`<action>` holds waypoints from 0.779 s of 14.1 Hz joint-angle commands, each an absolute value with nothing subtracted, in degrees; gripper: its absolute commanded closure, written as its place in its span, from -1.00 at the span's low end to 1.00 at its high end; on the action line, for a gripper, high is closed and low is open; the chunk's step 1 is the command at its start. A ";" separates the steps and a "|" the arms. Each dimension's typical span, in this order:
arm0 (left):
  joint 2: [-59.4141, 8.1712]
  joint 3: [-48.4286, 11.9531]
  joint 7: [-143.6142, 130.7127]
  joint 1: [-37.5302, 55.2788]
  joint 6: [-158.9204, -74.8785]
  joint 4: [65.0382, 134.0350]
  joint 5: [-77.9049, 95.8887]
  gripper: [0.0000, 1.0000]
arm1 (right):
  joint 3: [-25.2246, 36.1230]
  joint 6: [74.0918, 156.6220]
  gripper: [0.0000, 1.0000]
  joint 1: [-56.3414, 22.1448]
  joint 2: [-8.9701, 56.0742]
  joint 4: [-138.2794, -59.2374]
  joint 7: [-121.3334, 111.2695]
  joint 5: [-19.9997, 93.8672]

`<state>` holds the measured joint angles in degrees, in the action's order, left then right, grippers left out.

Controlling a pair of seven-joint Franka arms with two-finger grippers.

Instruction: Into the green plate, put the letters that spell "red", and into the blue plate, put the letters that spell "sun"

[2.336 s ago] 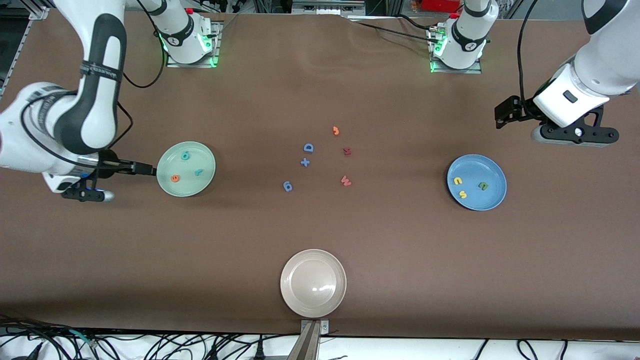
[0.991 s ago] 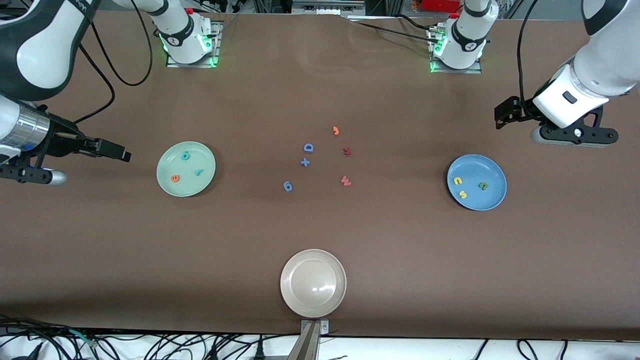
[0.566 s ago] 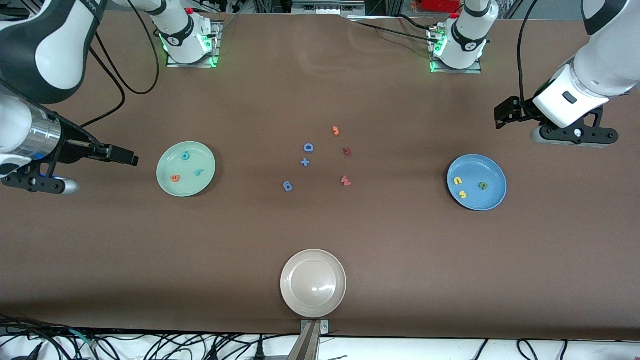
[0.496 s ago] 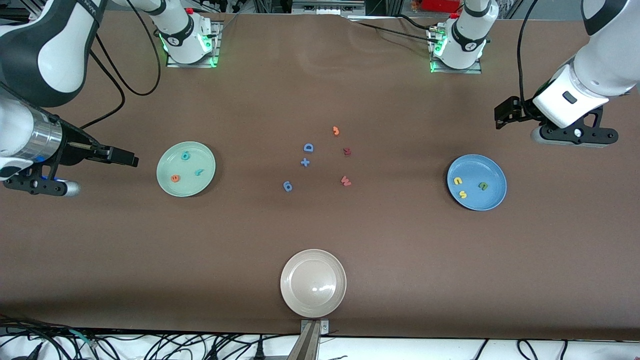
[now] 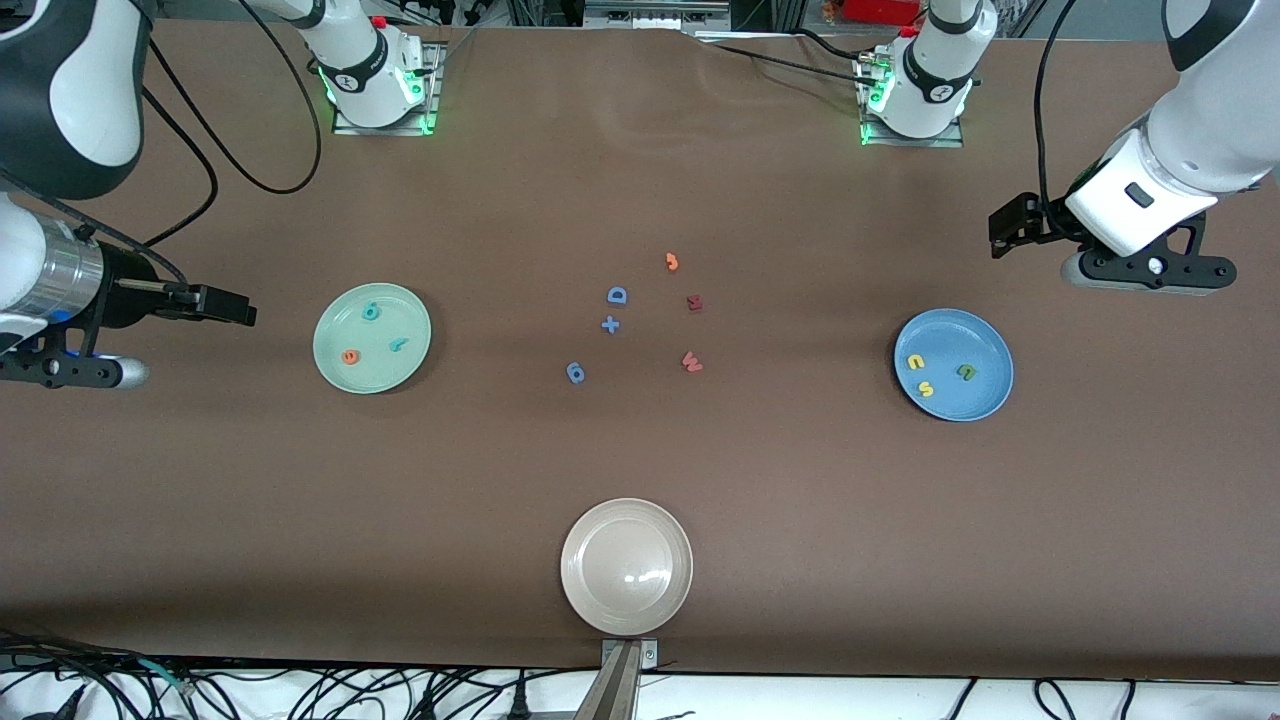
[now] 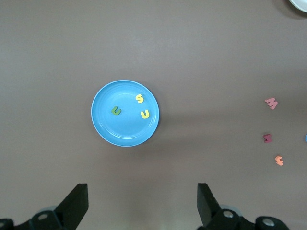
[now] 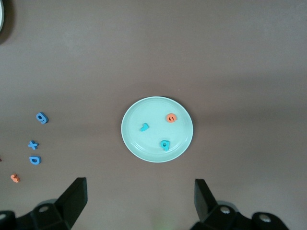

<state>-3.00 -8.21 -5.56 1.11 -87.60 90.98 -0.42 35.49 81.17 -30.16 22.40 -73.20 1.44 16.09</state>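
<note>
Both arms are up and off to the sides of the table here. The right gripper (image 7: 139, 203) hangs over bare tabletop at the right arm's end, just outside the green plate (image 5: 330, 365), its fingers (image 7: 72, 196) spread wide with nothing between them. The left gripper (image 6: 141, 206) hovers over the table at the left arm's end, near the blue plate (image 5: 990, 400), claw likewise wide open and empty.

In the green plate: the teal d (image 5: 371, 311) sits toward the rim that faces the bases, the teal r (image 5: 398, 345) is near the middle, and the orange e (image 5: 350, 356) lies nearer the front camera. All three rest inside the rim, apart from one another.

In the blue plate: the yellow u (image 5: 915, 362) and the yellow s (image 5: 926, 389) lie close together on the side toward the table's middle, and the green n (image 5: 966, 372) sits apart from them toward the left arm's end.

Mid-table, loose letters lie scattered: a blue D (image 5: 617, 295), a blue plus (image 5: 610, 324), a blue round letter (image 5: 575, 373), an orange hooked letter (image 5: 672, 262), a dark red letter (image 5: 695, 302) and a lighter red W (image 5: 691, 361). A beige plate (image 5: 575, 590) sits at the table's edge nearest the front camera.
</note>
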 commanded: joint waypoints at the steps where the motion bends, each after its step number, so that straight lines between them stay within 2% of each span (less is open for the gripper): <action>1: -4.04 -8.00 -5.89 1.32 -86.31 88.86 0.97 -1.00 | 25.61 82.35 -0.98 -21.91 19.96 -73.65 2.64 12.32; 4: -4.04 -7.91 -5.89 1.32 -86.31 88.86 0.97 -1.00 | 14.18 85.76 -0.98 -13.30 16.36 -77.50 2.90 6.52; 9: -3.96 -7.91 -5.89 1.32 -86.31 88.86 0.97 -1.00 | 11.78 98.94 -0.99 -11.34 8.19 -93.23 2.99 5.89; 11: -3.96 -8.00 -5.89 1.32 -86.31 88.86 0.97 -1.00 | 8.38 100.63 -0.99 -7.93 7.30 -94.74 2.99 3.88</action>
<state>-3.00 -8.21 -5.56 1.11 -87.60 90.98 -0.42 12.85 97.54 -11.57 11.77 -89.08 2.08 6.36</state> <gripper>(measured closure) 0.000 0.000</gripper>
